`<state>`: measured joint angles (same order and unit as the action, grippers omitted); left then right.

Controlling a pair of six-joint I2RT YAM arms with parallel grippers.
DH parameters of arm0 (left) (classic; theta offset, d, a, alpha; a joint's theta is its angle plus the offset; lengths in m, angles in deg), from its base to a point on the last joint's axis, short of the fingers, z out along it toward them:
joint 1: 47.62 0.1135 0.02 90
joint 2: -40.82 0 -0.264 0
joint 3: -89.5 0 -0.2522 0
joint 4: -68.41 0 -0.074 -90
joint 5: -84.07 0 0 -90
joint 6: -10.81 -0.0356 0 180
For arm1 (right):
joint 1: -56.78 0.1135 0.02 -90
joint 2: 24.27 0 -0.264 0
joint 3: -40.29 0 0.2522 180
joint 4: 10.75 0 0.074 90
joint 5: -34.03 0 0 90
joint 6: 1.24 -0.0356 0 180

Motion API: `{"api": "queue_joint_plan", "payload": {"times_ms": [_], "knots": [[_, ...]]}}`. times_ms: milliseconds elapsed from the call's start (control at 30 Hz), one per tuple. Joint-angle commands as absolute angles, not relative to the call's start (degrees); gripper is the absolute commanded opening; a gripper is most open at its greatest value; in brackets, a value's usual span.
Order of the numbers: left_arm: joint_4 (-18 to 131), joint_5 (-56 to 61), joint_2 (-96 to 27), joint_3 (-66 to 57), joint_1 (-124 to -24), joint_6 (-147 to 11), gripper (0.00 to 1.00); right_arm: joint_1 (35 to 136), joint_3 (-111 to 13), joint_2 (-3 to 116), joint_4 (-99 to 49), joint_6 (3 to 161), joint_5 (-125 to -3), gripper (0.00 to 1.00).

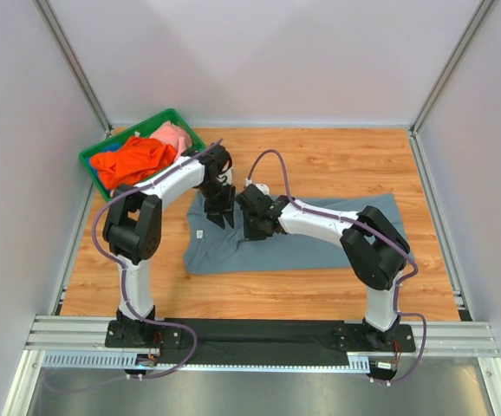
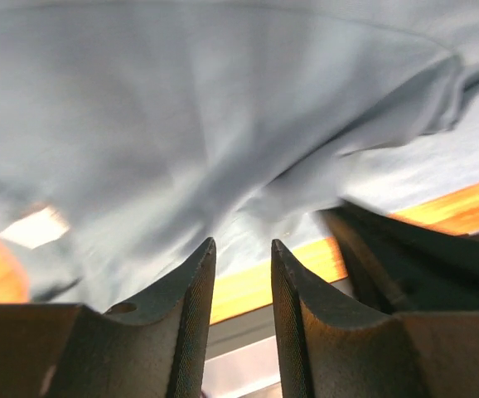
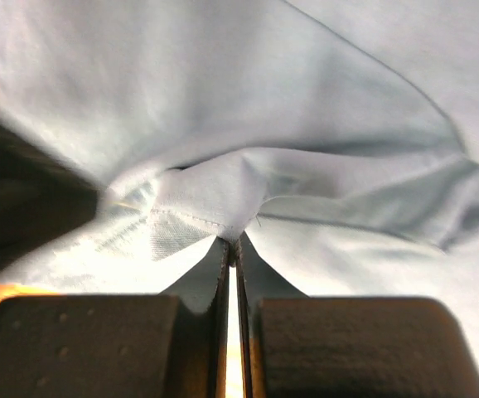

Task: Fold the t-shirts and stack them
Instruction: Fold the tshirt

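Note:
A slate grey-blue t-shirt lies spread on the wooden table, rumpled at its left end, with its small white neck label showing. My left gripper hovers over that rumpled end. Seen from the left wrist, the left gripper is open with nothing between its fingers, and the grey t-shirt lies just beyond the tips. My right gripper sits close beside it. The right wrist view has the right gripper shut on a stitched fold of the grey t-shirt. An orange t-shirt and a pink t-shirt lie bunched in the bin.
A green plastic bin stands at the table's back left corner. White walls enclose the table on three sides. An aluminium rail carrying both arm bases runs along the near edge. The right arm's dark body is close to the left gripper.

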<state>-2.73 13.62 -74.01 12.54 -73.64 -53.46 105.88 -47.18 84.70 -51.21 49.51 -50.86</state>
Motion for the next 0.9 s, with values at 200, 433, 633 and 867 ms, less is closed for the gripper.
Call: {"api": "queue_joint_plan", "payload": {"times_ms": [200,433,633,867], "knots": [[-7.7,11.9,-58.2,-2.7,-71.4,-49.1,0.36,106.3,-51.2,80.8,-64.0,52.0,-47.9,0.0],[0.2,17.4,-55.6,-11.3,-71.4,-45.4,0.33,106.3,-51.7,79.4,-65.4,52.7,-48.4,0.0],[3.3,15.7,-57.5,-14.2,-71.4,-43.7,0.34,106.5,-49.8,78.9,-64.9,51.8,-50.3,0.0],[3.9,11.8,-60.3,-14.1,-71.4,-43.6,0.35,106.6,-49.0,79.4,-64.2,51.2,-51.1,0.0]]}}
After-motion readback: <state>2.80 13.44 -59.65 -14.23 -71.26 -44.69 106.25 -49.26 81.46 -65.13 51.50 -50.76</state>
